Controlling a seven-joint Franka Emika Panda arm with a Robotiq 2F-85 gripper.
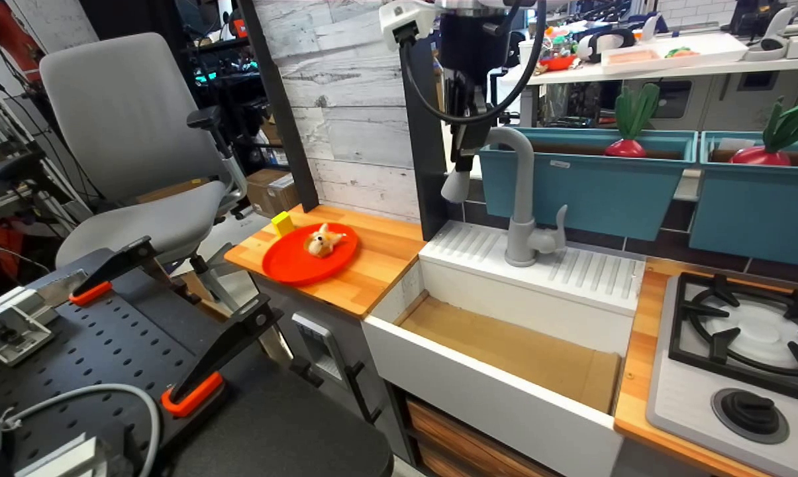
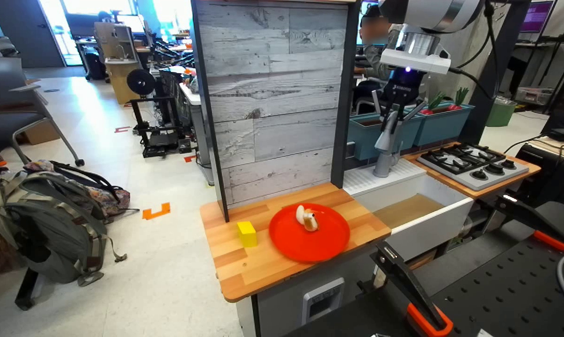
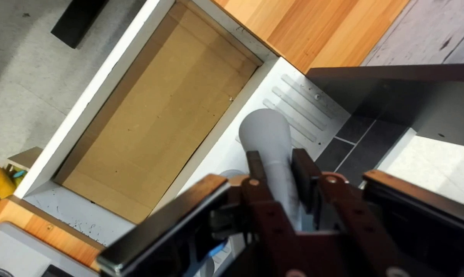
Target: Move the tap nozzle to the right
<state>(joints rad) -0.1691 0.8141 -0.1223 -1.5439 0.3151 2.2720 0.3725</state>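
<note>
The tap nozzle (image 1: 456, 188) is the downturned tip of a matte grey gooseneck faucet standing behind the sink. Its spout arches toward the dark post in this exterior view, and its small lever sits at the base on the opposite side. The nozzle also shows in an exterior view (image 2: 385, 140) and in the wrist view (image 3: 264, 130). My gripper (image 1: 463, 159) points down over the spout, also seen in an exterior view (image 2: 391, 114). In the wrist view its fingers (image 3: 277, 154) are on both sides of the spout's neck, just above the flared tip, and appear shut on it.
The white sink (image 1: 498, 381) has a cardboard sheet inside. Teal planters (image 1: 584, 189) stand behind the faucet. A dark post (image 1: 432, 165) is close beside the gripper. A stove (image 1: 693, 391) and a wooden counter with a red plate (image 1: 293, 262) flank the sink.
</note>
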